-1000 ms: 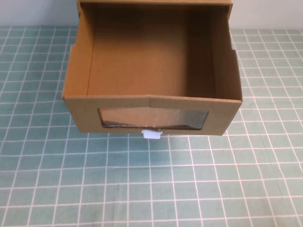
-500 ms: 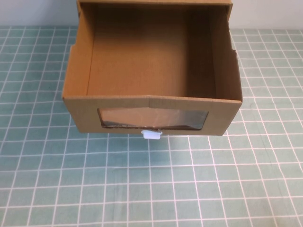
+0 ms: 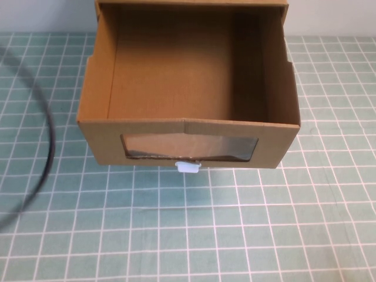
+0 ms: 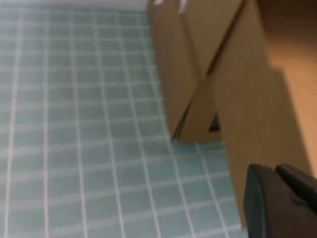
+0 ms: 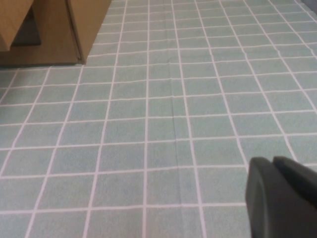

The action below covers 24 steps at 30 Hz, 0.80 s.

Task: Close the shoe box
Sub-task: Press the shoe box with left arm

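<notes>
The shoe box (image 3: 188, 128) is brown cardboard and stands at the far middle of the table in the high view. Its drawer is slid out toward me and shows an empty inside. The front panel has a clear window (image 3: 189, 147) with a small white pull tab (image 3: 188, 167) below it. My left gripper (image 4: 275, 169) hangs shut and empty beside the shoe box's left side (image 4: 247, 114). My right gripper (image 5: 273, 161) is shut and empty above the mat, with a corner of the shoe box (image 5: 74, 25) far from it. Neither gripper shows in the high view.
A green mat with a white grid (image 3: 188, 235) covers the table. A blurred black cable (image 3: 48, 135) curves over the mat to the left of the box. A pale wall runs behind the box.
The black cable has swung into the high view at the left, where only mat showed before. The shoe box has not moved.
</notes>
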Each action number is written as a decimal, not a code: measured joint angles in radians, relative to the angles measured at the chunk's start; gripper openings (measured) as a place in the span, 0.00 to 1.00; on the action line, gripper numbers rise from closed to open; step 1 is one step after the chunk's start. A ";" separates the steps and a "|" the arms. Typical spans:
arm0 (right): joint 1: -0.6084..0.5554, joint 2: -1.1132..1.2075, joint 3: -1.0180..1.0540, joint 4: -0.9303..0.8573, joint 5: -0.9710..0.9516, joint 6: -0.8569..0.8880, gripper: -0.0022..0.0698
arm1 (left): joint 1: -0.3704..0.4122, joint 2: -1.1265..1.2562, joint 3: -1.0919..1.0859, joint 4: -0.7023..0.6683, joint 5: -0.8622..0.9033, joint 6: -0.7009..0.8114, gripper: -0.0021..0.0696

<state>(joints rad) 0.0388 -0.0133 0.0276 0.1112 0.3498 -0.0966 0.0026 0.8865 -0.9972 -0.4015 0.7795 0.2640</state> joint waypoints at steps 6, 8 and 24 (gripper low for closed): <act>0.000 0.000 0.000 0.002 0.000 0.000 0.01 | 0.000 0.303 -0.315 -0.103 0.045 0.165 0.02; 0.000 0.000 0.000 0.002 0.000 0.000 0.01 | 0.000 0.387 -0.409 -0.134 0.064 0.192 0.02; 0.000 0.000 0.000 0.002 0.000 0.000 0.01 | -0.242 0.884 -0.913 -0.201 0.024 0.338 0.02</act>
<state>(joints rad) 0.0388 -0.0133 0.0276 0.1130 0.3498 -0.0966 -0.2398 1.7703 -1.9104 -0.6020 0.8032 0.6016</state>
